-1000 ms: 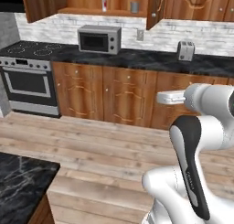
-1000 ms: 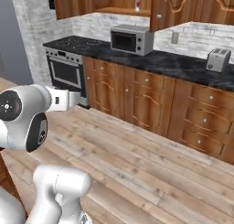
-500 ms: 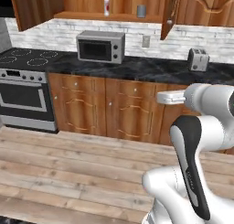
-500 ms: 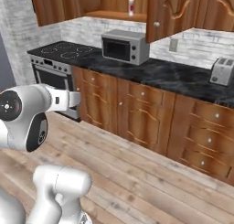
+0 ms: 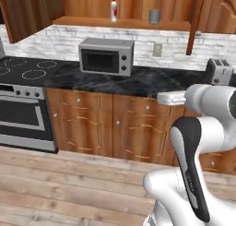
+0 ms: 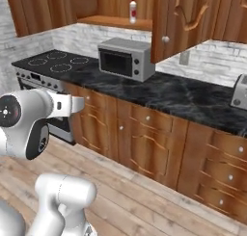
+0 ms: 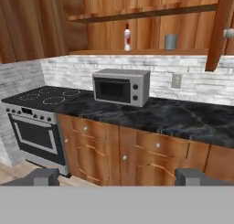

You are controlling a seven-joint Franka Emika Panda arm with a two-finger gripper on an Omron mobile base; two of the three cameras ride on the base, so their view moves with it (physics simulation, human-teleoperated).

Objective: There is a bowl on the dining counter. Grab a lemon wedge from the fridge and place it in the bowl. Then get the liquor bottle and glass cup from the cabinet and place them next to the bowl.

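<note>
The robot looks to be on the cabinet step; its tool (image 7: 117, 177) is spread wide and empty, well short of the cabinet (image 7: 137, 51) shelf where the liquor bottle (image 7: 127, 38) and glass cup (image 7: 170, 41) stand apart; next it must reach up for one.

The liquor bottle (image 7: 127, 39) stands on the lower shelf of the cabinet (image 7: 137, 51), and the glass cup (image 7: 170, 41) stands on the same shelf, to the right of the bottle and well apart from it. Under the shelf, the microwave (image 7: 120, 87) sits on the bench (image 7: 183, 115), almost directly below the bottle. The stove (image 7: 34, 120) is to the left of the microwave. The toaster (image 5: 218, 72) is on the bench far to the right. An open cabinet door (image 5: 194, 22) hangs to the right of the cup.
</note>
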